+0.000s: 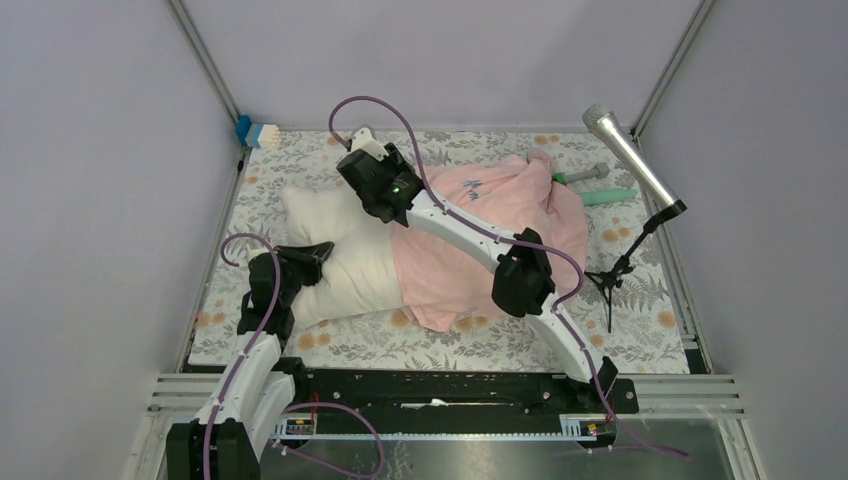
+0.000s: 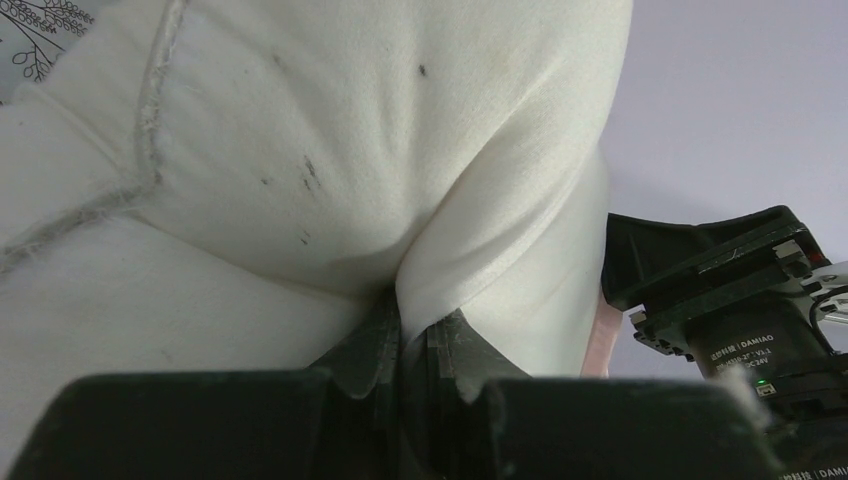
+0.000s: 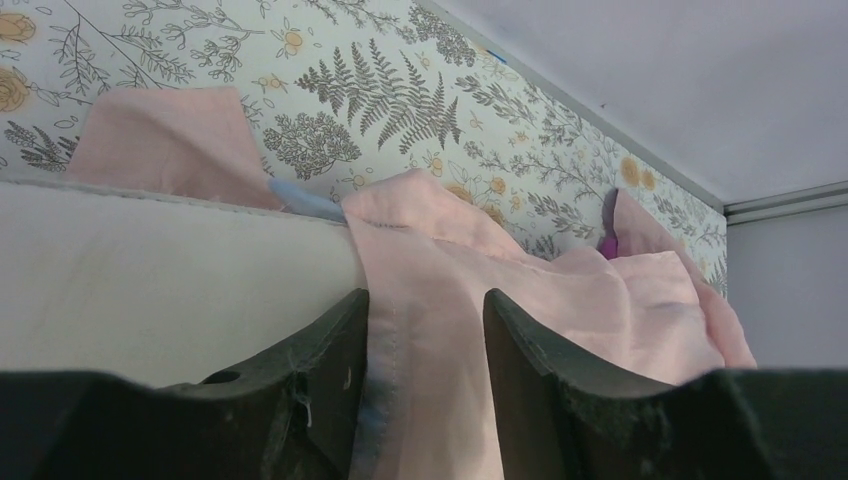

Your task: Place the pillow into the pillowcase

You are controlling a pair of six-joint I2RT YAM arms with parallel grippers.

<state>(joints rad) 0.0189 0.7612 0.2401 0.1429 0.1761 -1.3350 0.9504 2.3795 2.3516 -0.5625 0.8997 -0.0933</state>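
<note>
The off-white pillow (image 1: 335,255) lies left of centre, its right end inside the pale pink pillowcase (image 1: 500,225). My left gripper (image 1: 303,260) is at the pillow's left end. In the left wrist view it (image 2: 415,328) is shut on a fold of the pillow (image 2: 300,150). My right gripper (image 1: 362,143) reaches over the far edge of the pillowcase mouth. In the right wrist view it (image 3: 425,300) is open, with the pink pillowcase hem (image 3: 430,350) lying between its fingers and the pillow (image 3: 150,280) to their left.
The floral table cloth (image 1: 450,340) covers the table. A microphone on a stand (image 1: 630,160) stands at the right, with a green-handled tool (image 1: 610,196) and a grey one (image 1: 585,175) near it. A blue and white object (image 1: 258,133) sits in the far left corner.
</note>
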